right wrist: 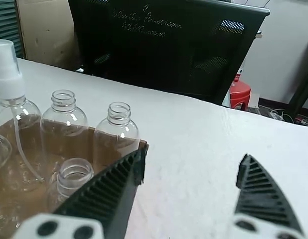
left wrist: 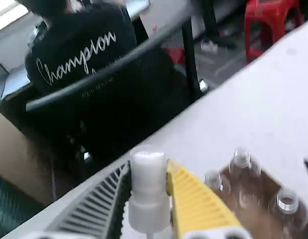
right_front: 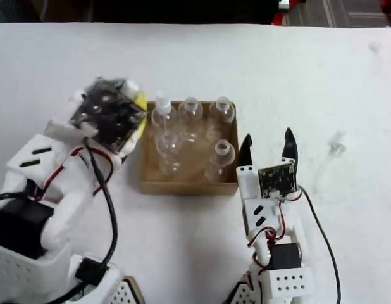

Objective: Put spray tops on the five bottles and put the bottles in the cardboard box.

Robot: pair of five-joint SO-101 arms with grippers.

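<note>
A cardboard box (right_front: 186, 186) in the middle of the table holds five clear bottles. The back-left bottle (right_front: 161, 117) (right wrist: 9, 129) wears a white spray top (right_front: 162, 99) (left wrist: 149, 186) (right wrist: 5, 67); the other bottles (right_front: 190, 111) (right wrist: 63, 127) have open necks. My left gripper (right_front: 143, 106) (left wrist: 149, 167) stands at the box's left side, shut on another spray top between its grey and yellow fingers. My right gripper (right_front: 266, 144) (right wrist: 192, 157) is open just right of the box with nothing in it. A loose spray top (right_front: 335, 147) lies on the table farther right.
White table surface (right_front: 259, 69) stretches behind and to the right of the box. A black chair (right wrist: 164, 45) stands beyond the far table edge, and a red stool (right wrist: 238, 92) is behind it.
</note>
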